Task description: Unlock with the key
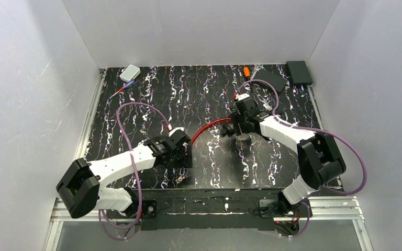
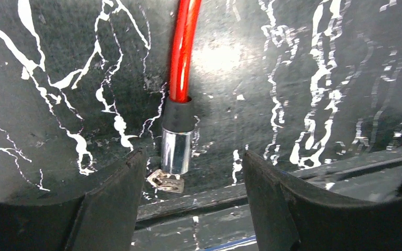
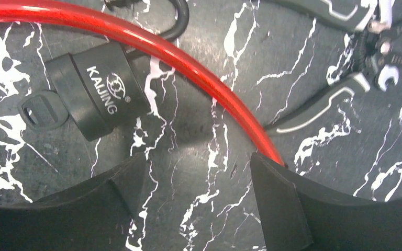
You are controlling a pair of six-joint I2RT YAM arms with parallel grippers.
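Note:
A black lock body (image 3: 97,89) marked KAIJING lies on the marbled table, with a black-headed key (image 3: 42,112) stuck in its left end. A red cable (image 3: 162,47) arcs past it and runs under my right finger. My right gripper (image 3: 196,178) is open and empty just below the lock; in the top view it (image 1: 239,127) hovers over the cable's right end. The cable (image 2: 182,52) ends in a black sleeve and a silver pin (image 2: 177,151), which lies free on the table with a small metal tab (image 2: 166,181) at its tip. My left gripper (image 2: 193,175) is open around that pin.
Grey-handled pliers (image 3: 340,89) lie right of the lock. At the back stand a white box (image 1: 130,72), a pen (image 1: 119,92), an orange item (image 1: 246,71), a flat black pad (image 1: 269,81) and a black box (image 1: 299,71). The table's front edge (image 2: 214,201) lies just below the pin.

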